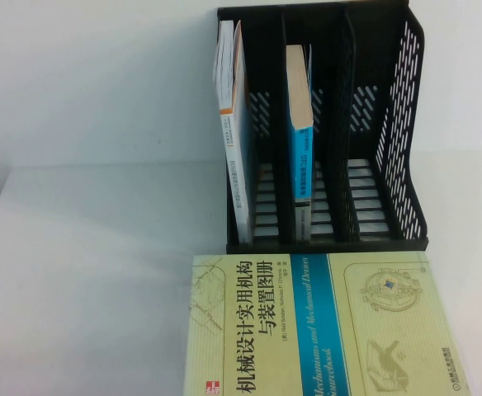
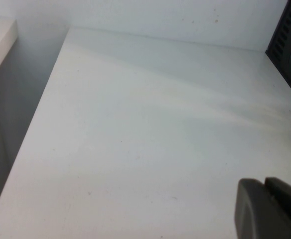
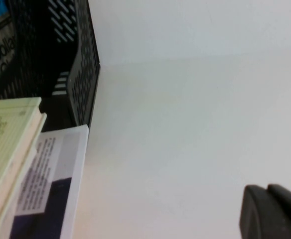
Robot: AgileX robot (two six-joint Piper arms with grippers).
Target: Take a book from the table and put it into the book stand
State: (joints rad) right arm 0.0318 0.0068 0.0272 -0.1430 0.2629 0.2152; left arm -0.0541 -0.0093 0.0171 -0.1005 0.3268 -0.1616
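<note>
Nearest you, the yellow-green book runs off the table's near edge. Your book stands in the stand's middle slot; the right slot is free. Left gripper and right gripper show only partly, but both are closed and empty.

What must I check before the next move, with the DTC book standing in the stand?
1. Book inside the middle slot of the stand: ok.
2. Book on its edge, not fallen: ok.
3. Left gripper over bare table, apart from the stand: ok.
4. Right gripper over the table beside the stand, holding nothing visible: ok.
5. Big book lying flat before the stand, apart from it: cannot tell.
</note>
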